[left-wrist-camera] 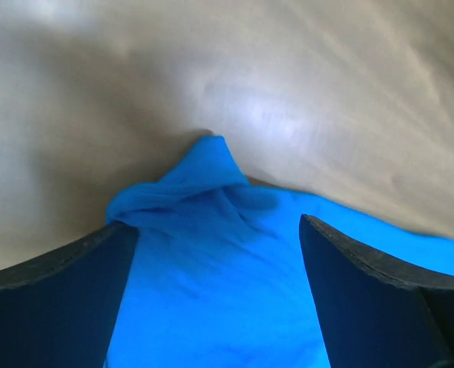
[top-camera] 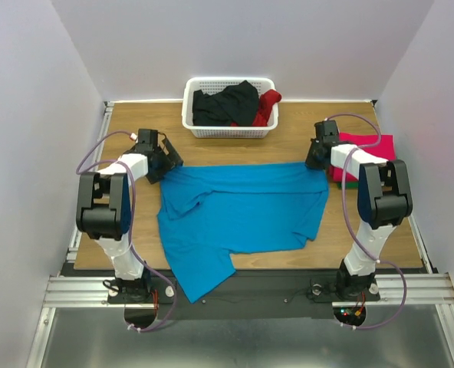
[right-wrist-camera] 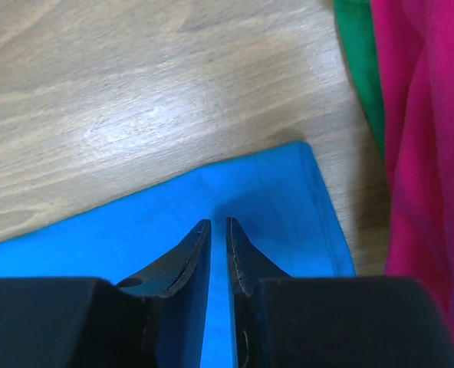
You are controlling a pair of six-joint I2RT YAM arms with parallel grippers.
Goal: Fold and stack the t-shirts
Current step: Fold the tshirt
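The left gripper (left-wrist-camera: 215, 226) stands with its jaws spread as wide as they go, gripping nothing; between its two dark fingers (left-wrist-camera: 58, 299) lies a corner of the turquoise-blue t-shirt (top-camera: 242, 207), bunched up into a small peak that points at the bare wood beyond; the right gripper (right-wrist-camera: 218, 221) has its jaws drawn almost together, only a thin slit between the tips, and they sit right over the far right corner of the same shirt; whether any cloth is nipped in that slit I cannot tell, for the fabric there looks flat; outward from the two arms, the blue shirt lies spread across the middle of the wooden table (top-camera: 288, 130), its top edge running nearly straight from one gripper to the other and a lower part trailing over the near edge on the left side; just to the right of the right gripper sits the magenta-red t-shirt (top-camera: 369, 142), folded, resting on the green t-shirt (right-wrist-camera: 357, 61), of which only an edge shows; at the far side of the table stands the white basket (top-camera: 227, 132), with the black t-shirt (top-camera: 227, 103) and the dark red t-shirt (top-camera: 267, 107) heaped inside, the red one hanging over its right rim.
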